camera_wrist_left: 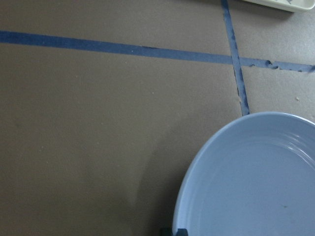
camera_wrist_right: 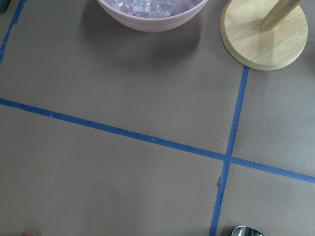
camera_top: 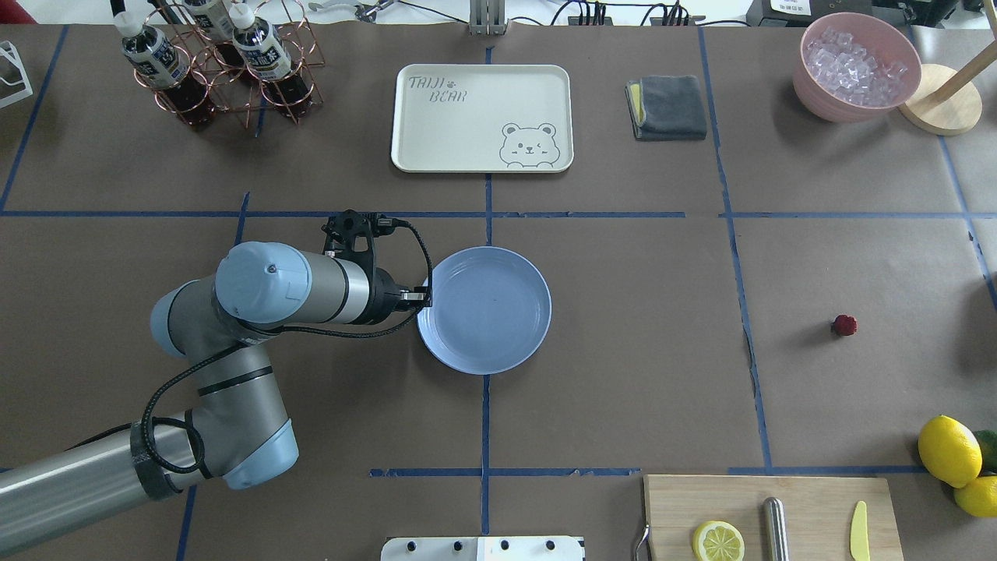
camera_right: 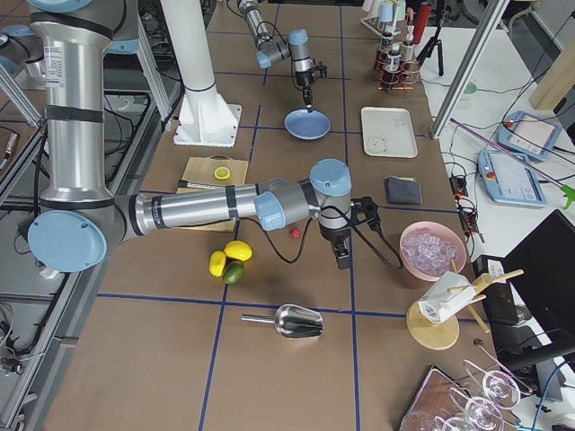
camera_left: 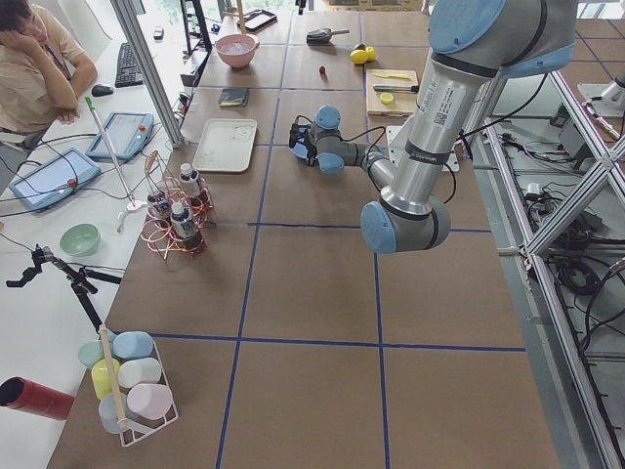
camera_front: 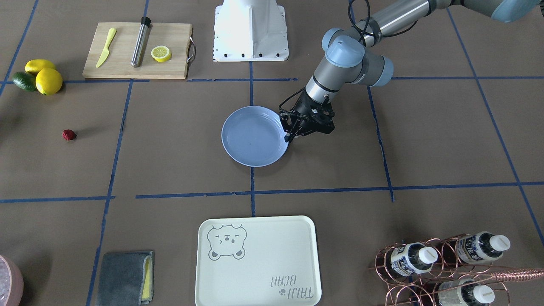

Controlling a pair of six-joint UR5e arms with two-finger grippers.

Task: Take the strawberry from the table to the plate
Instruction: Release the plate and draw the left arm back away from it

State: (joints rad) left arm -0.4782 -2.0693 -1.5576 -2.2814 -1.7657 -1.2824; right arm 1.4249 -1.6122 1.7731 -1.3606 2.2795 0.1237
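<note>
The strawberry (camera_top: pixel 844 325) is a small dark-red berry lying alone on the brown table (camera_top: pixel 623 374), far to the right; it also shows in the front view (camera_front: pixel 69 135). The light-blue plate (camera_top: pixel 484 309) rests near the table's middle and holds nothing. My left gripper (camera_top: pixel 421 299) is at the plate's left rim, its fingertips (camera_wrist_left: pixel 174 231) shut on the rim. Only the right side view shows my right gripper (camera_right: pixel 342 260), which hangs high over the table, farther right than the strawberry (camera_right: pixel 295 233); I cannot tell whether it is open or shut.
A cutting board (camera_top: pixel 767 514) with a lemon half (camera_top: pixel 718 541), a steel rod and a yellow knife lies at the near right. Lemons (camera_top: pixel 949 450) sit beside it. A cream bear tray (camera_top: pixel 481 117), grey cloth (camera_top: pixel 667 107), ice bowl (camera_top: pixel 855 66) and bottle rack (camera_top: pixel 218 62) line the far side.
</note>
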